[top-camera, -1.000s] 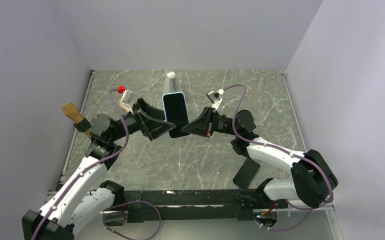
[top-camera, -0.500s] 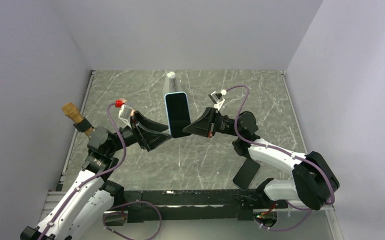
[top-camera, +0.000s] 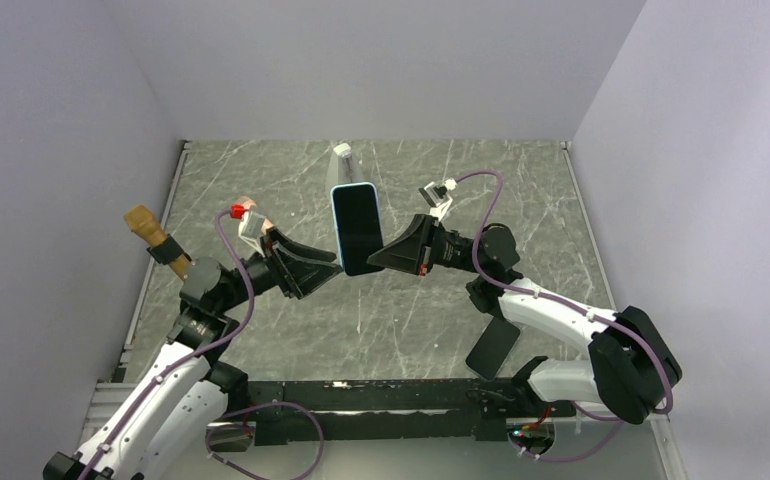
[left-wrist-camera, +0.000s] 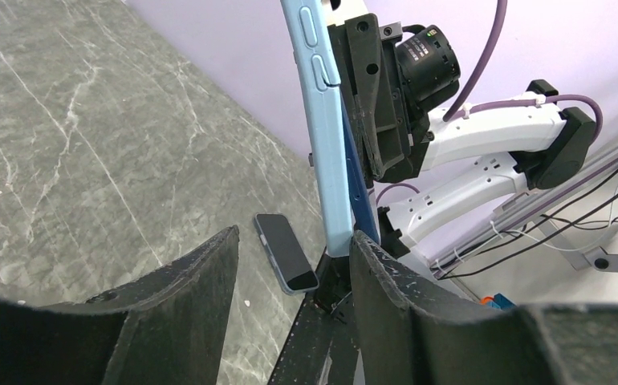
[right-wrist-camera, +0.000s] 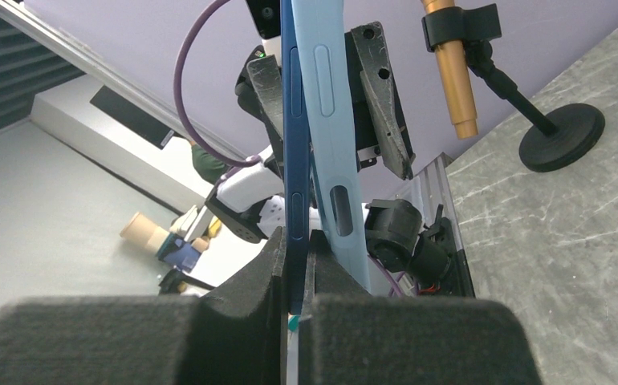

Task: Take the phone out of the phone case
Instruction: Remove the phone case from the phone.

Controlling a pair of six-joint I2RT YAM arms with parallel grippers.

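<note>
Your left tool (top-camera: 329, 268) is part open, its 2 fingers (left-wrist-camera: 209, 273) astride the lower end of the light blue phone case (left-wrist-camera: 327, 152); 1 finger is just beside the case, the other apart from it. The case stands upright in the air above the middle of the tabletop (top-camera: 261, 190). Your right tool (top-camera: 383, 255) is closed on the dark blue phone (right-wrist-camera: 295, 160), whose edge sits partly out of the case. A 2nd phone (top-camera: 493, 347) lies flat by the right arm.
</note>
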